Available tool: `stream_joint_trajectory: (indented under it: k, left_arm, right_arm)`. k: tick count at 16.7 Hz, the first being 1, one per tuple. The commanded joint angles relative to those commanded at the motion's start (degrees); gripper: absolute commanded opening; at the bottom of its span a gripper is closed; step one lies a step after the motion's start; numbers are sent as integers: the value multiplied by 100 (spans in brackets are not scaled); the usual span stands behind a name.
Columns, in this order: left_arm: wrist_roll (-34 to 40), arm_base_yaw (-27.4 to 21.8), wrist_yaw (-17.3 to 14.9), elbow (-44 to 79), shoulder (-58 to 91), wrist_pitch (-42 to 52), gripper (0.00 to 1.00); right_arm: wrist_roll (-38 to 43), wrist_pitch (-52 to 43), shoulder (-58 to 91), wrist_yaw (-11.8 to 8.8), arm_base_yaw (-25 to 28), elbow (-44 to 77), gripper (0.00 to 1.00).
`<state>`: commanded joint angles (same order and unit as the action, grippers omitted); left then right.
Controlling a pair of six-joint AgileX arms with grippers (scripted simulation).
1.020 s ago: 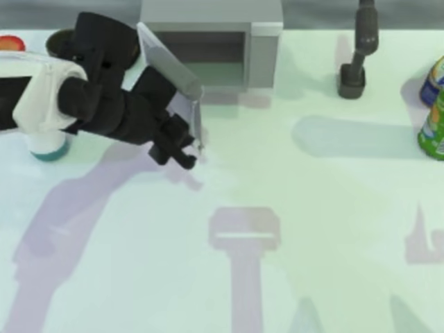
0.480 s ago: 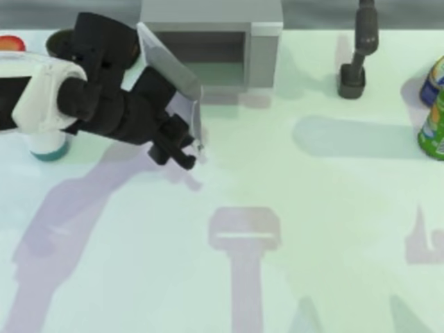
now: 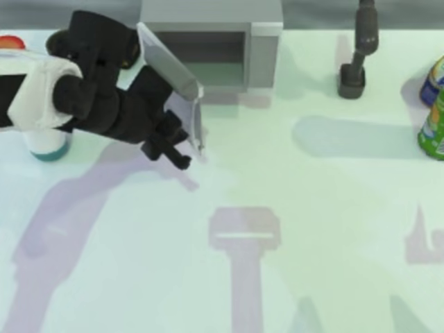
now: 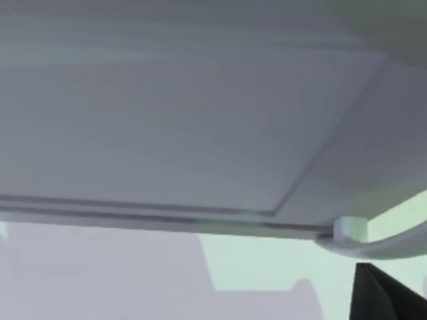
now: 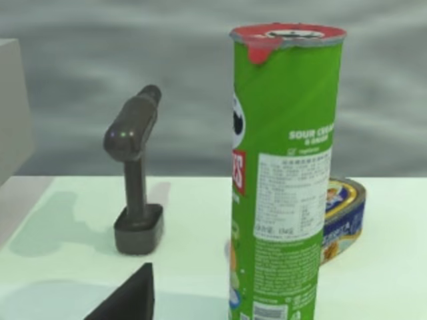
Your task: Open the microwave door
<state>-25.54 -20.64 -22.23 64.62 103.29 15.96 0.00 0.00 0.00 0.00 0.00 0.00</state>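
The silver-grey microwave [image 3: 208,14] stands at the back of the table, its cavity showing. The microwave door [image 3: 170,66] is swung out toward the front left. Its pale bar handle [image 3: 199,132] runs along the free edge. My left gripper [image 3: 182,147] is at that edge but not shut on the handle. The left wrist view is filled by the door [image 4: 167,120], with the handle [image 4: 373,243] just above one black finger [image 4: 383,300]. My right arm is out of the top view, parked at the right by the green can; one finger [image 5: 130,300] shows and the gripper looks open.
A dark handheld tool on a stand [image 3: 357,52] [image 5: 137,180] is right of the microwave. A green crisps can [image 3: 433,128] [image 5: 283,180] and a blue tin [image 3: 433,80] [image 5: 347,217] sit at the right edge. A white cup [image 3: 47,146] stands under my left arm.
My left gripper has moved a little to the left and back, but the door has stayed where it was. Nothing else has moved.
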Motion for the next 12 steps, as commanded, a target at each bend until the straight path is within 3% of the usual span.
stream_joint_trajectory:
  k: [12]
  left_arm:
    - [-151,74,-77,-1,-3,68,0]
  right_arm:
    - [0,0,0,0,0,0,100]
